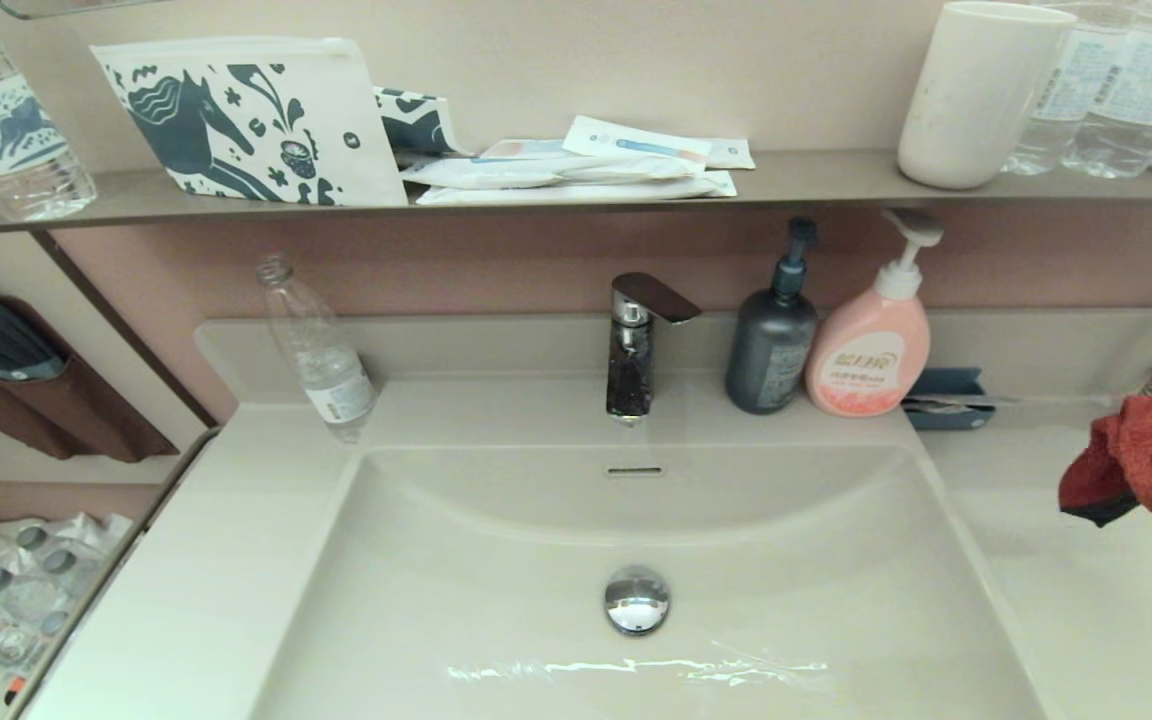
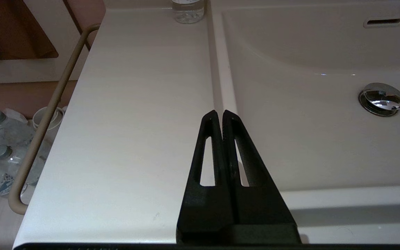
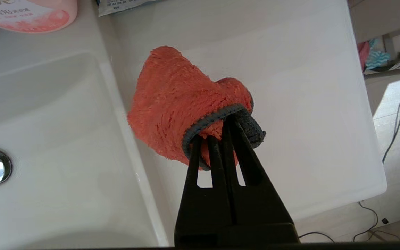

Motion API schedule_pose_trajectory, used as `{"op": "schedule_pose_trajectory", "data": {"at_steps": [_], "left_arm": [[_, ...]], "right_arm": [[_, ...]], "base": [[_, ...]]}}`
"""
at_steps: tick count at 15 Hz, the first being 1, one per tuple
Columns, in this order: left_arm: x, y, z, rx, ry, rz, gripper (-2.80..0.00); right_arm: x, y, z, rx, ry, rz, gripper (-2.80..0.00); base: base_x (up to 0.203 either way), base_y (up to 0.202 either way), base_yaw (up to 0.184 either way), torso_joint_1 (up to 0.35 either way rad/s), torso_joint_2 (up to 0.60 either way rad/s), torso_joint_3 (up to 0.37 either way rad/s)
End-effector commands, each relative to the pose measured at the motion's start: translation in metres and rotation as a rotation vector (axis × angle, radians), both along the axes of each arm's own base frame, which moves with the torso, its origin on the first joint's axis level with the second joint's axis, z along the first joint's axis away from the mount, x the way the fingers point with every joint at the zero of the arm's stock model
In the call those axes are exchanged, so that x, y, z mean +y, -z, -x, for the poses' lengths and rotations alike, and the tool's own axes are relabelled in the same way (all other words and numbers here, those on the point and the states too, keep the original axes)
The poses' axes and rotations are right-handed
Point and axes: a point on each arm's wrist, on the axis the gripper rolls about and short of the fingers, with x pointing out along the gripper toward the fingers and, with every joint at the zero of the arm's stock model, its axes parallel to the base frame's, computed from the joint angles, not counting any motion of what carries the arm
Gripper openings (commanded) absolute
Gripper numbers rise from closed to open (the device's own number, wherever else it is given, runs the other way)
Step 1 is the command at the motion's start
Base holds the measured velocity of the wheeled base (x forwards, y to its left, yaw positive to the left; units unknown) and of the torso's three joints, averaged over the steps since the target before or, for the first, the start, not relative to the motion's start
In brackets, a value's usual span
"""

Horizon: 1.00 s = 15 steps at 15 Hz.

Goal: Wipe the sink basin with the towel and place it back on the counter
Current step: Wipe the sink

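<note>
Pinching the towel [image 3: 182,104] by its grey edge, the right gripper [image 3: 217,133] holds it up in the air over the counter [image 3: 307,104], just beside the sink basin [image 3: 47,139]. The towel hangs down from the fingers and touches nothing below. Farther off past the towel stands a pink soap bottle [image 3: 30,14]. The left gripper [image 2: 219,114] has its fingers pressed together with nothing between them, low over the counter's other side, close to the basin's edge.
</note>
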Motion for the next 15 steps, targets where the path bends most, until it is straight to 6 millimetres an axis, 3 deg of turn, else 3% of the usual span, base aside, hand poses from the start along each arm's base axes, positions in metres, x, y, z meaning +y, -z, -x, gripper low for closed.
{"op": "schedule_pose_trajectory", "data": {"at_steps": [1, 8, 15], "left_arm": [[0.0, 0.0, 0.0, 0.0, 0.0, 0.0, -2.8], [0.0, 0.0, 0.0, 0.0, 0.0, 0.0, -2.8], [0.0, 0.0, 0.0, 0.0, 0.0, 0.0, -2.8]], "right_arm": [[0.0, 0.002, -0.006, 0.013, -0.008, -0.018, -2.8], [0.001, 0.007, -0.034, -0.06, -0.018, -0.17, -2.8], [0.001, 0.043, -0.076, -0.122, -0.034, -0.189, -2.8]], "base": [[0.0, 0.0, 0.0, 0.0, 0.0, 0.0], [0.0, 0.0, 0.0, 0.0, 0.0, 0.0], [0.0, 0.0, 0.0, 0.0, 0.0, 0.0]]}}
